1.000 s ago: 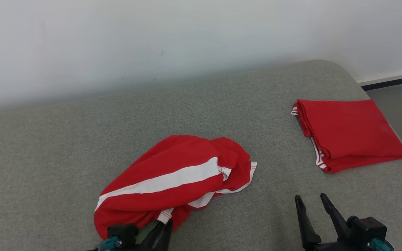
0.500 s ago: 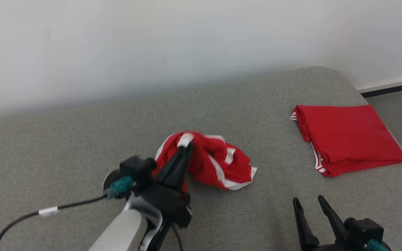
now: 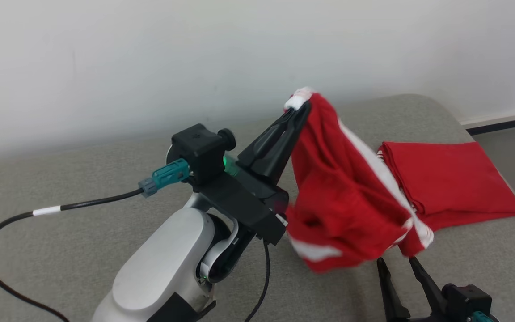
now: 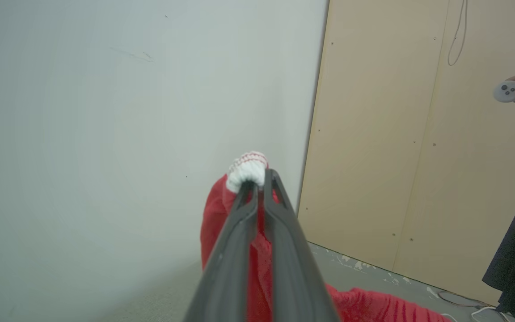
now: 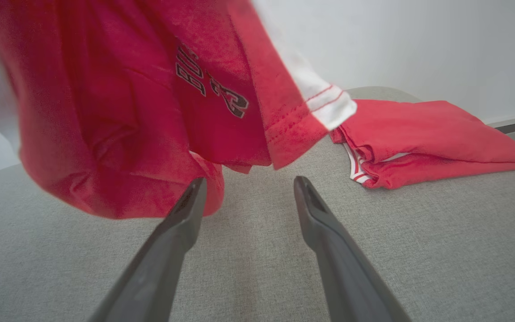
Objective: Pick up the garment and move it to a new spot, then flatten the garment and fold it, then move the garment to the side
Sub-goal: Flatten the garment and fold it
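Observation:
A red garment (image 3: 342, 197) with white stripes hangs in the air above the grey surface (image 3: 83, 241), swinging and blurred. My left gripper (image 3: 301, 106) is shut on its white ribbed edge (image 4: 247, 167), fingers pointing up and to the right. The cloth drapes down from the gripper (image 4: 257, 179) in the left wrist view. My right gripper (image 3: 396, 264) stands open low at the right, just under the hanging hem. In the right wrist view the garment (image 5: 141, 98) with dark lettering hangs just beyond my open fingers (image 5: 186, 210).
A second red garment (image 3: 449, 179), folded, lies at the right end of the grey surface near its edge. A white wall rises behind. A person's hand holding a pale controller (image 4: 510, 89) is at the right of the left wrist view, before a tan panel.
My left arm has risen and swung right, lifting the garment off the surface into the air. The right gripper has stayed put. The head camera has tilted a little.

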You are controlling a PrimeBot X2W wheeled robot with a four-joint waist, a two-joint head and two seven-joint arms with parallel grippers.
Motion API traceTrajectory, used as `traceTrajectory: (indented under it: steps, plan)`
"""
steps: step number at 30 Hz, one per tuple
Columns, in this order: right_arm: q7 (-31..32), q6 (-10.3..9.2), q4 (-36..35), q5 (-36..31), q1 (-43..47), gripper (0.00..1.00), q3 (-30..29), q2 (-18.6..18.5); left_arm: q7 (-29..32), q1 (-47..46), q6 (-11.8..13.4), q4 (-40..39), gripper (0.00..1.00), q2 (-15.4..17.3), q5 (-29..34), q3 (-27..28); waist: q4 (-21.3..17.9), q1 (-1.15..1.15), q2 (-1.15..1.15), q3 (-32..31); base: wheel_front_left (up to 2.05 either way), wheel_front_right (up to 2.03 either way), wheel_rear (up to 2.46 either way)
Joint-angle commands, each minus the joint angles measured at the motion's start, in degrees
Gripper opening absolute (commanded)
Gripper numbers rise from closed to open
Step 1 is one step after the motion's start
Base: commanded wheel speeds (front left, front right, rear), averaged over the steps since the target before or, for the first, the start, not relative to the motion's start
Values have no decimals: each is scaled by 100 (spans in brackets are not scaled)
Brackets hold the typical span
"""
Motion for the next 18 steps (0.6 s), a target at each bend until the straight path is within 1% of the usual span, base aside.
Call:
traceTrajectory:
  steps: [1, 6, 11, 15, 18]
  plan:
    - [-31, -14, 12, 41, 61, 100, -11, 2, -15, 53, 11, 10, 0, 19, -31, -2, 70, 0, -1, -13, 0, 0, 0]
    - [-66, -15, 76, 79, -21, 100, 44, 2, -17, -292, 11, -170, 0, -135, -449, -376, 189, 0, -1, -18, 0, 0, 0]
    - [-84, -15, 136, 121, -123, 100, 120, 2, -163, -887, 11, -101, 0, -229, -582, -716, 242, 0, -1, -15, 0, 0, 0]
    - [-106, -15, 169, 126, -98, 100, 143, 2, -447, -1366, 12, 39, 0, -291, -676, -804, 244, 0, -1, -21, 0, 0, 0]
    - [-123, -15, 165, 127, -52, 100, 105, 2, -618, -1409, 11, 85, 0, -304, -838, -752, 276, 0, -1, -16, 0, 0, 0]
